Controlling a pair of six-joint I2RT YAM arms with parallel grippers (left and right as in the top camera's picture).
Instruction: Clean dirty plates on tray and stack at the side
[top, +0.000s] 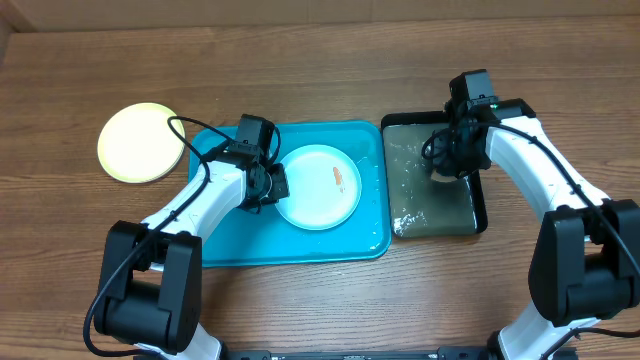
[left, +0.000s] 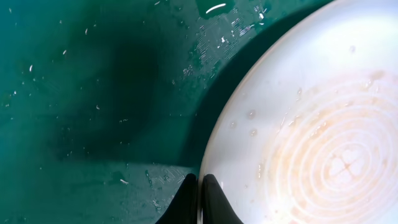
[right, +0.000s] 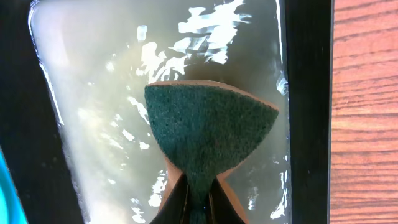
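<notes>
Closest thing to the lens was the right gripper (right: 198, 194), fingers squeezed tight on the bottom edge of a green scouring sponge (right: 208, 130), so the pad fanned out ahead of them. It hung over the cloudy water (right: 93, 124) in the black tray (right: 306, 93). I couldn't tell whether it was actually dipping in. I'd guess that tray was there purely for wetting the sponge before scrubbing. Pinching it low down left the whole rough face free, which made sense for wiping.

Other side: the left gripper (left: 199, 186) had its jaws closed on the rim of the white plate (left: 311, 124), with the thin edge running right in between them. The plate sat in the turquoise tray (top: 230, 240), a bit right of centre, with an orange smear (top: 337, 177) on it and a faint orange film showing up close. My read is the left arm was pinning it so it wouldn't skate around on the wet tray once the sponge arrived.

The yellow-green plate (top: 141, 143) lay on the bare table (top: 320, 60) left of the tray, close beside it and looking clean, so presumably that was the stack spot. No third plate in any view.
</notes>
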